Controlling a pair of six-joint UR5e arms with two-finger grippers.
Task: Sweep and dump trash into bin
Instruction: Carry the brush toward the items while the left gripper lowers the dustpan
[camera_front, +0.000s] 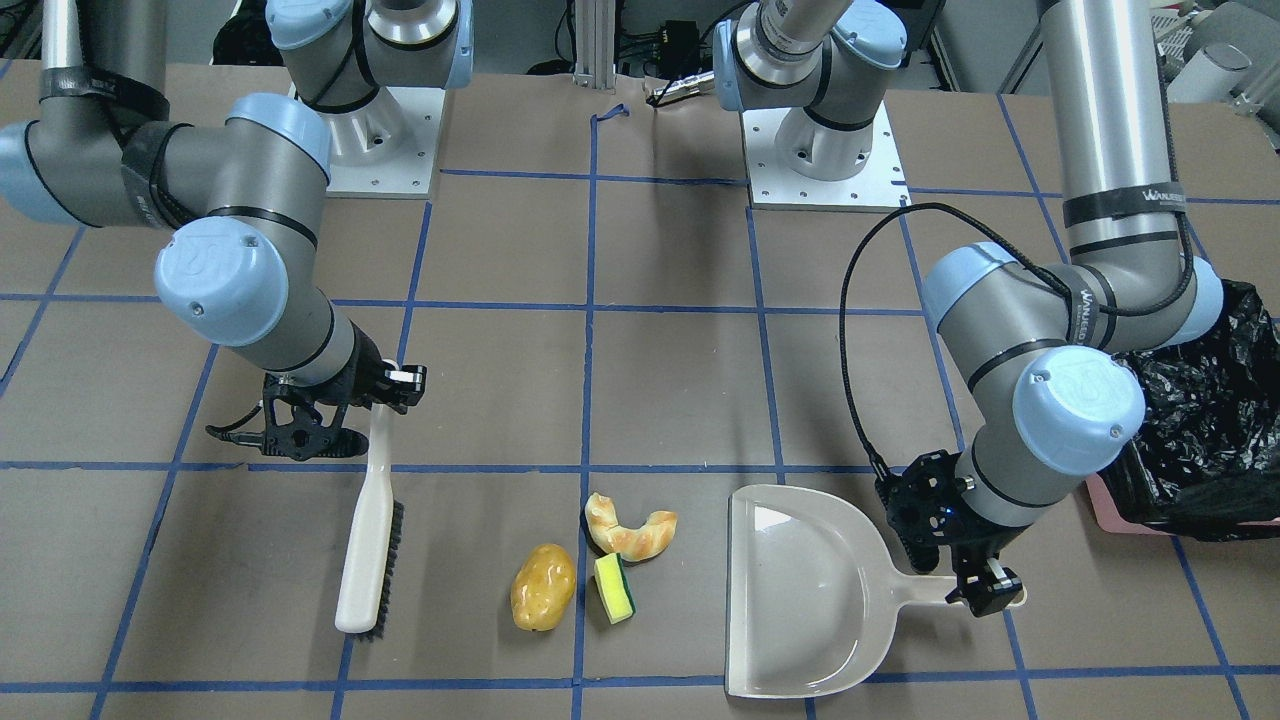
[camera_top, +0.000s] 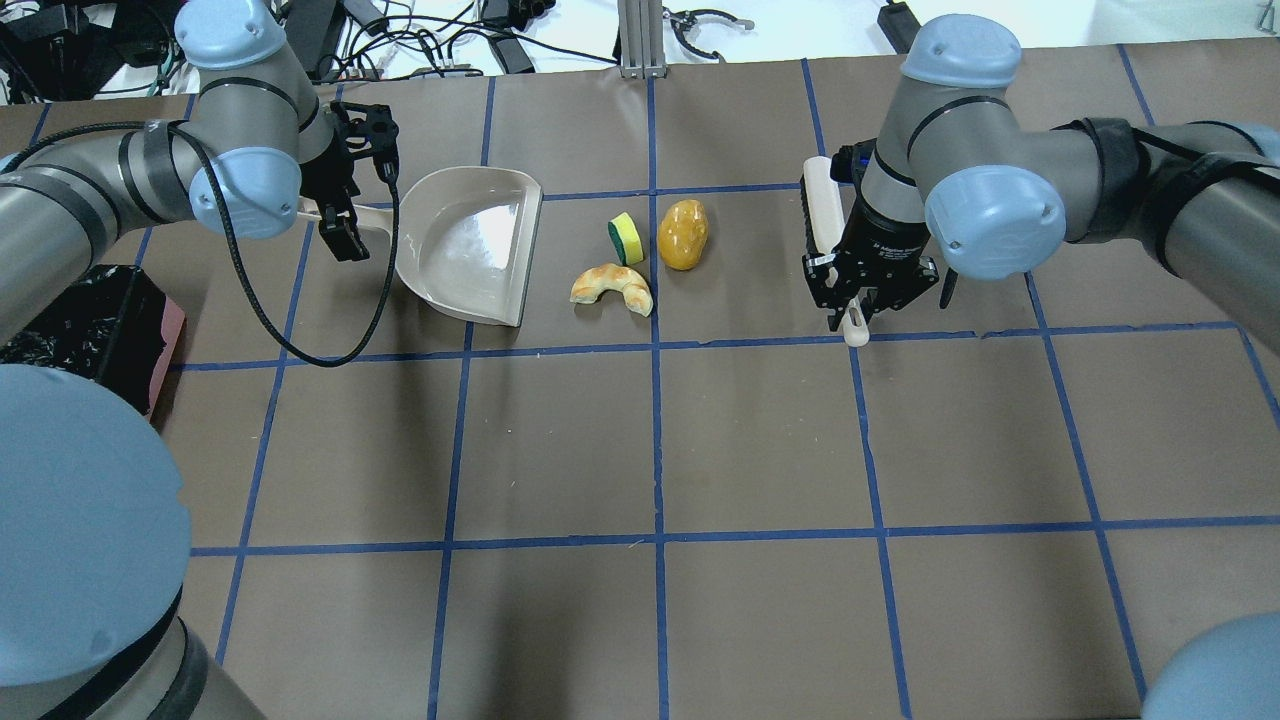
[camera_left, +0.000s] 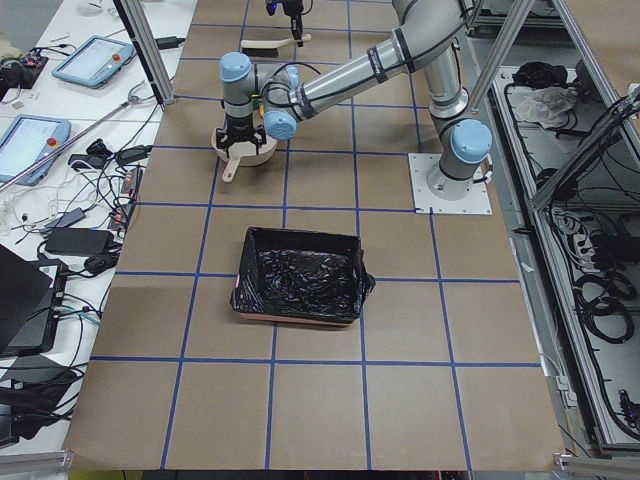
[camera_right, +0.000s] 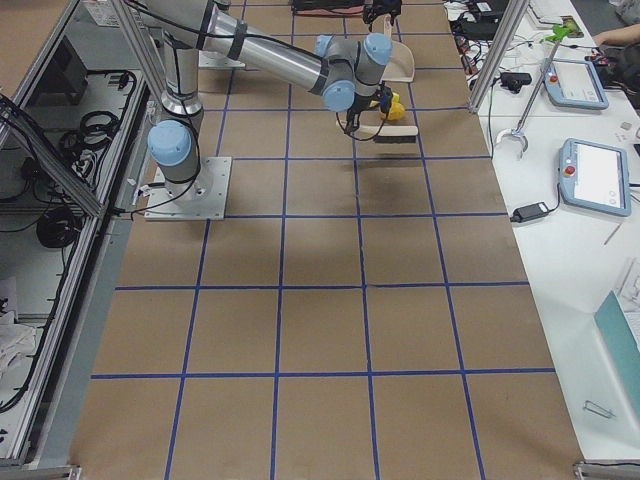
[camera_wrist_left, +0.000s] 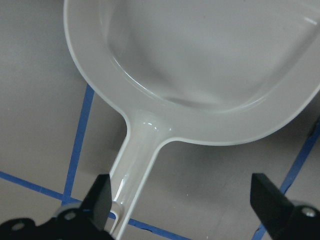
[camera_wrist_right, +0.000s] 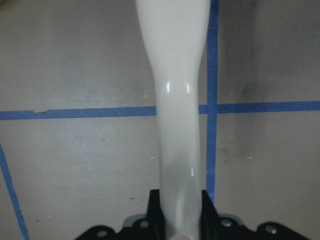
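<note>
**Ana:** Beige brush (camera_front: 368, 540) handle is squeezed tight in the right gripper (camera_front: 392, 388), ready to push.

**Ben:** Left gripper (camera_front: 985, 592) is wide open over the dustpan (camera_front: 800, 600) handle, maybe not touching. Trash (camera_front: 543, 587) lies between them. Bin (camera_top: 168, 345) waits by the left arm.

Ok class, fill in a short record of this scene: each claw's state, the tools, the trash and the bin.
left claw: open, astride the dustpan handle
right claw: shut on the hand brush handle
trash: potato, croissant piece, sponge, loose on the table between brush and dustpan
dustpan: empty
bin: pink, black-lined, none of the trash inside
</note>
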